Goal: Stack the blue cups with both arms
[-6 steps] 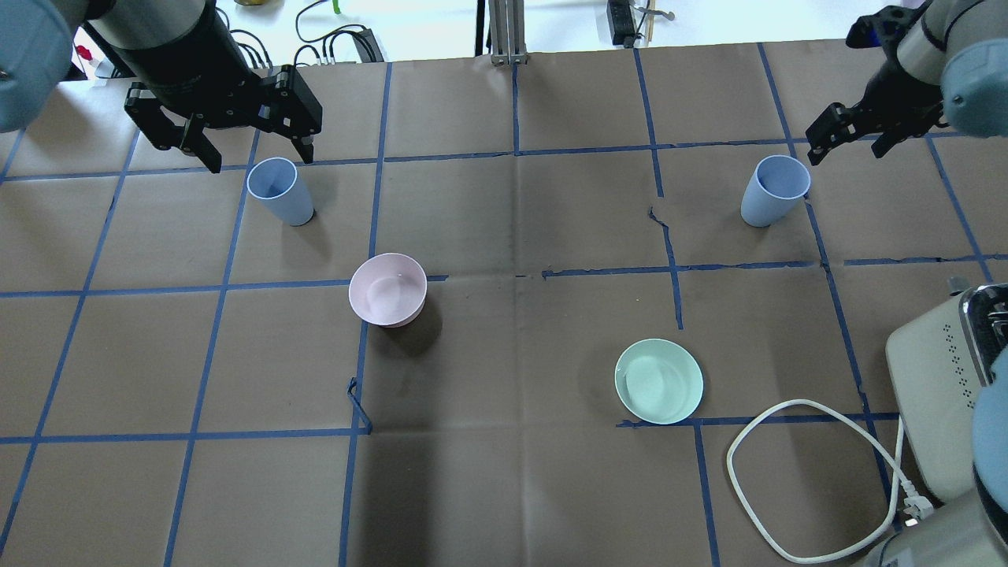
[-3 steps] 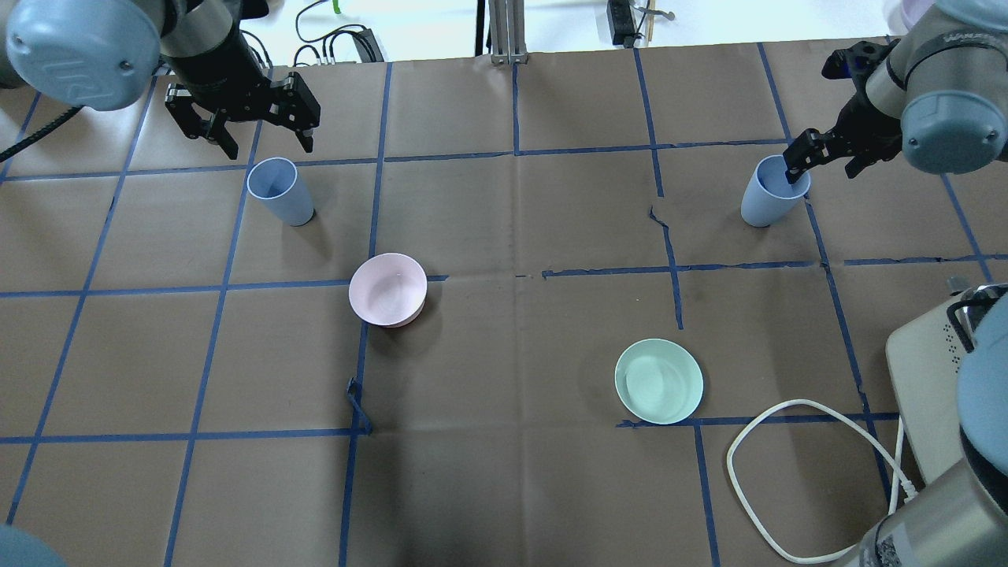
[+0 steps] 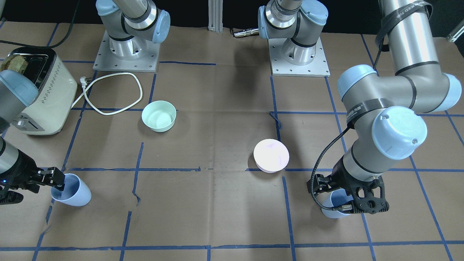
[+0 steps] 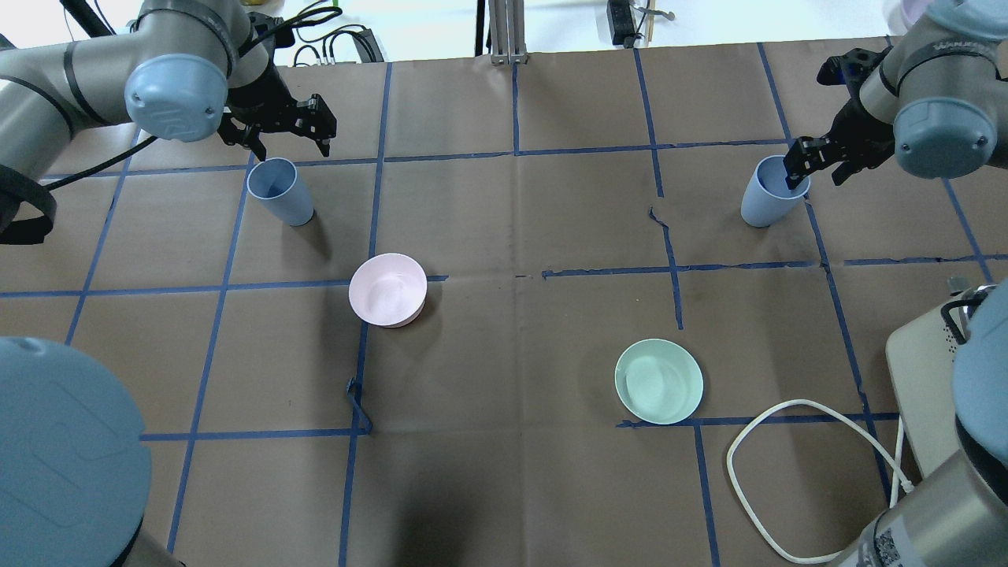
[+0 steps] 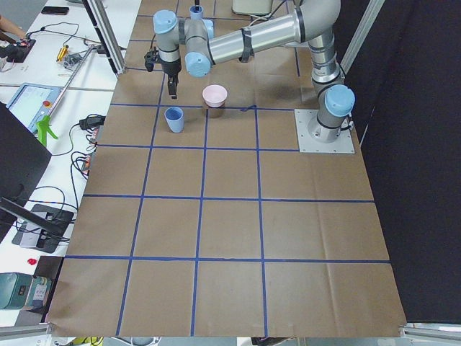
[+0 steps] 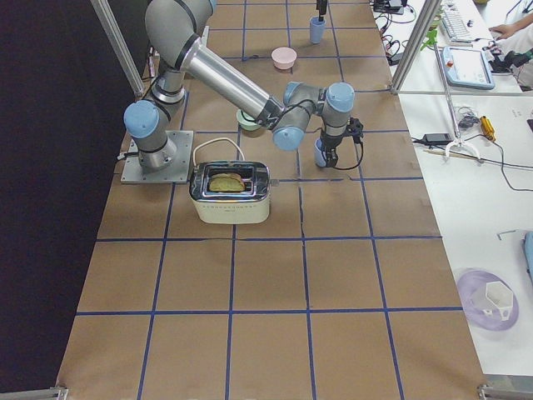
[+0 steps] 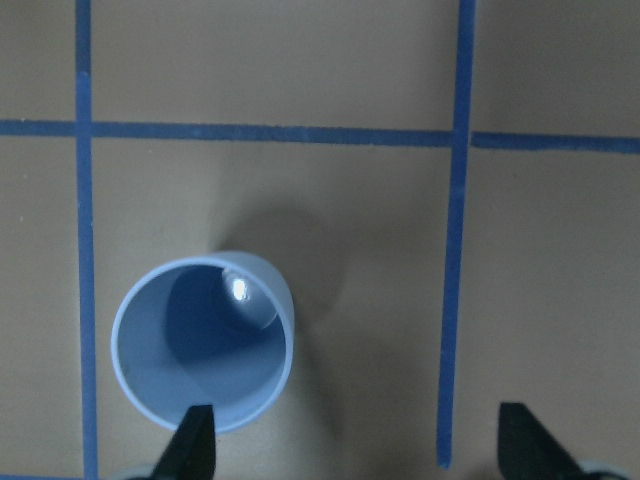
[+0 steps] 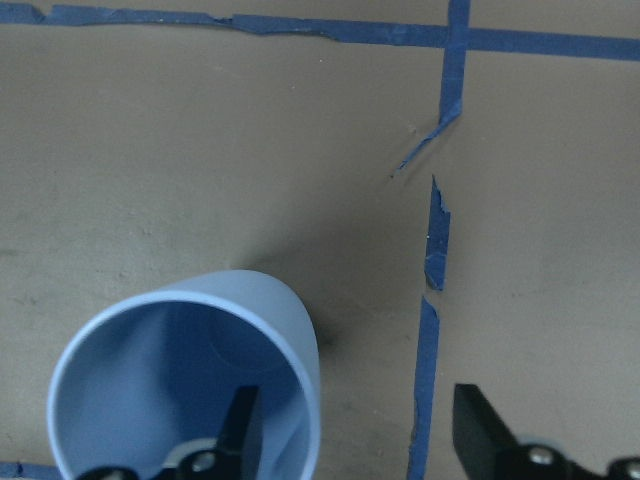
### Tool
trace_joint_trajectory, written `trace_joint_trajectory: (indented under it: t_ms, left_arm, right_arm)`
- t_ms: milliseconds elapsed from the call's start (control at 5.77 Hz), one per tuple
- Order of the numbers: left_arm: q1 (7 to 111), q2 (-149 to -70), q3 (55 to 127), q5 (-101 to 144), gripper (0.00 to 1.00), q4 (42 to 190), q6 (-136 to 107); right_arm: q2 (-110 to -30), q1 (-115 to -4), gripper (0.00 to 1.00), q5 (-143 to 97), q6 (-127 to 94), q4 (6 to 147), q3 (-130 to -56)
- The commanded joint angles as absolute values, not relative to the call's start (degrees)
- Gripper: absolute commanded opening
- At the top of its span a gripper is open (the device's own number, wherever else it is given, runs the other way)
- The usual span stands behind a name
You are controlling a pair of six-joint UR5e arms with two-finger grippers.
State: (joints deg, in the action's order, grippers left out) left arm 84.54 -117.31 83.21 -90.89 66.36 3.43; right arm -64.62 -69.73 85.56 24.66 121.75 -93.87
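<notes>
Two pale blue cups stand upright far apart. The left cup [image 4: 280, 194] is at the back left. My left gripper [image 4: 287, 144] is open just behind and above it. In the left wrist view one fingertip [image 7: 195, 445] overlaps the rim of this cup [image 7: 203, 345] and the other is far to its side. The right cup [image 4: 765, 197] is at the back right. My right gripper [image 4: 815, 172] is open and straddles its wall. In the right wrist view one finger [image 8: 240, 430] is inside the cup [image 8: 185, 390] and the other is outside.
A pale pink bowl [image 4: 387, 289] and a mint-green bowl [image 4: 658, 381] sit between the cups, nearer the robot. A cream toaster [image 4: 933, 378] with a looped white cable [image 4: 748, 449] stands at the near right.
Both grippers came down toward their cups. The right gripper moved onto the right cup's rim. The left gripper shifted right and lower behind the left cup. The cups have not moved.
</notes>
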Motion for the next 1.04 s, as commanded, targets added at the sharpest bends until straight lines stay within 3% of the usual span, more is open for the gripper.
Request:
trace_joint_trajectory:
  t_ms: [0, 173, 347, 520, 693, 867]
  left_arm:
    - [84.55, -121.97, 84.9, -91.05, 0.99, 62.68, 3.51]
    - [84.55, -123.82, 84.99, -91.05, 0.98, 62.67, 3.52]
    - [84.55, -124.19, 84.9, -91.05, 0.59, 62.67, 4.65]
    - [84.46, -124.1, 84.9, -91.23, 0.09, 62.75, 4.92]
    - [84.55, -123.93, 84.82, -94.71, 0.0, 62.67, 4.92]
    - [84.81, -122.71, 84.64, -95.53, 0.0, 62.84, 4.83]
  right_arm:
    - [-64.77, -70.22, 0.07, 85.52, 22.87, 121.64, -93.78]
    - [-65.04, -71.96, 0.06, 85.52, 21.37, 121.64, -93.43]
    - [-66.78, -73.46, 0.05, 85.52, 19.97, 121.81, -93.08]
    - [-70.1, -73.82, 0.05, 86.39, 19.95, 119.03, -90.64]
    - [-72.75, -74.7, 0.05, 86.57, 19.52, 109.87, -85.48]
    - [-74.86, -74.97, 0.05, 86.75, 16.21, 96.64, -78.03]
